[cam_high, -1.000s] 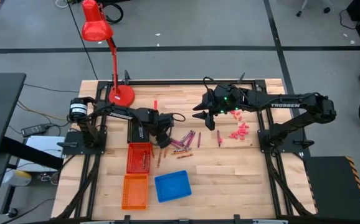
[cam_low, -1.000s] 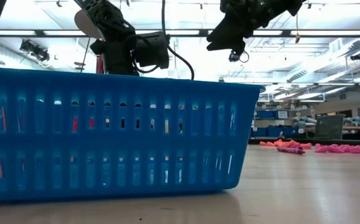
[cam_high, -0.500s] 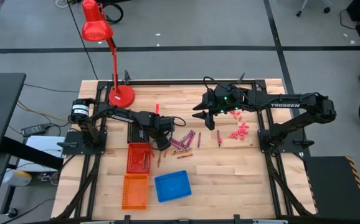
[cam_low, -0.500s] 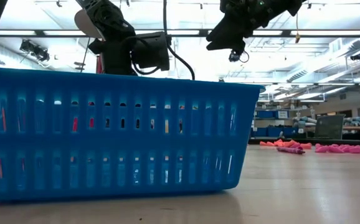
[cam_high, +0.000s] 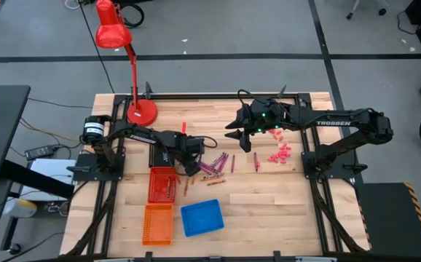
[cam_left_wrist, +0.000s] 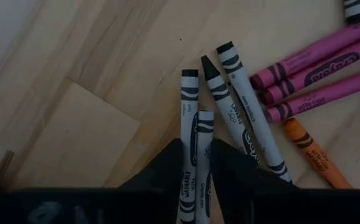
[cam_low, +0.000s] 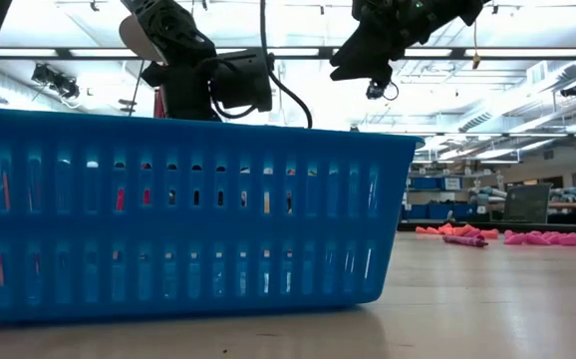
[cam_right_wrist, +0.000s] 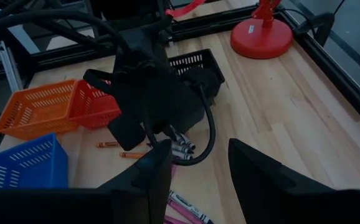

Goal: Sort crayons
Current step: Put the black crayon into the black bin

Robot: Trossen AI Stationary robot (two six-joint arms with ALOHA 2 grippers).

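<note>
Wooden planks make up the table (cam_high: 283,196), with a red lamp (cam_high: 132,87) at its far left edge and three baskets toward the near left: a red basket (cam_high: 162,184), an orange basket (cam_high: 158,223) and a blue basket (cam_high: 202,217). Most crayons (cam_high: 216,166) lie loose mid-table, just right of the red basket, pink ones fanned out with grey ones at their left end.

Over that left end sits the left gripper (cam_high: 189,164). Its wrist view shows the dark fingers (cam_left_wrist: 230,174) straddling two grey crayons (cam_left_wrist: 194,158) lying side by side, jaws partly apart and not visibly clamped. My worry is a double pick: closing here could squeeze both sticks, or pinch one and flick its neighbour into the pink ones (cam_left_wrist: 317,74). A shallow bite near the end could also let a crayon swivel and drop short of a basket.

Farther right, the right gripper (cam_high: 238,136) hangs above the table, fingers apart and empty.
</note>
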